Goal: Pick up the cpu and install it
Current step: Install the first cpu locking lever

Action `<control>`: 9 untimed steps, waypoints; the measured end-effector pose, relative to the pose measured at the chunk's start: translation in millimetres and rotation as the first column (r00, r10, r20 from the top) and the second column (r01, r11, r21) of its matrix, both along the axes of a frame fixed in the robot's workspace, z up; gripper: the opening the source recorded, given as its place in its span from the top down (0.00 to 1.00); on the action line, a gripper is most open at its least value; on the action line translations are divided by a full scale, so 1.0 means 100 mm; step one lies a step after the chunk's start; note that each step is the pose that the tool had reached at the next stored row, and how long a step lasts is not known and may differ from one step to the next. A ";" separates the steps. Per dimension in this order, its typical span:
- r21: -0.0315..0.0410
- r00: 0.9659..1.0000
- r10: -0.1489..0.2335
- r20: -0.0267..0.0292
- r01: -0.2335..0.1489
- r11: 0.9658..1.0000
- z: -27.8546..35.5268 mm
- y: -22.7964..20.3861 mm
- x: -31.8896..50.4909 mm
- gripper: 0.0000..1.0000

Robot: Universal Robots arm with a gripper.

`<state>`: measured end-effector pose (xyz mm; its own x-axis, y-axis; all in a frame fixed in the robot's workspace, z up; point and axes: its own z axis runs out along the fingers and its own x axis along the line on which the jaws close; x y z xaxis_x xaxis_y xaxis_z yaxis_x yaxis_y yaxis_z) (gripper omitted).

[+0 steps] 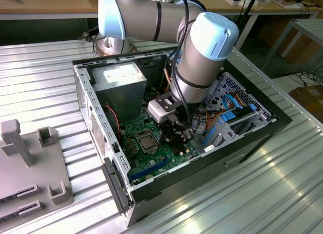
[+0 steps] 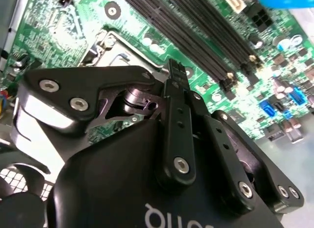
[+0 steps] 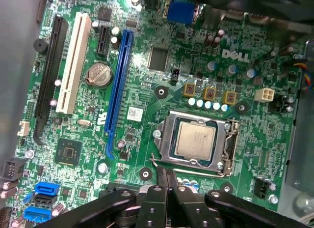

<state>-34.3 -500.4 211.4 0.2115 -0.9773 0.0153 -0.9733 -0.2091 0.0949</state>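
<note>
Silver cpu [image 3: 195, 138] in socket, closed claw [image 3: 166, 175] just beside

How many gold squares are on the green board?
3: one gold square, a second, a third, in a row beside the socket holding the cpu, in the first wrist view. Others may be hidden.

Arm [image 1: 151, 14]: silver-grey tubular links, pale blue joint caps, black cables running along the links. Gripper [image 3: 166, 175]: matte black linkage bars joined by silver screws, white lettering on body at 6 o'clock in the second wrist view.
</note>
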 end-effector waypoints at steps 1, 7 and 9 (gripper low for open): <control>0.000 1.000 0.000 0.000 0.000 1.000 0.001 0.008 -0.018 0.89; 0.000 1.000 0.001 0.000 -0.001 1.000 0.002 0.063 -0.174 0.89; 0.000 1.000 0.001 0.000 -0.001 1.000 0.002 0.087 -0.242 0.89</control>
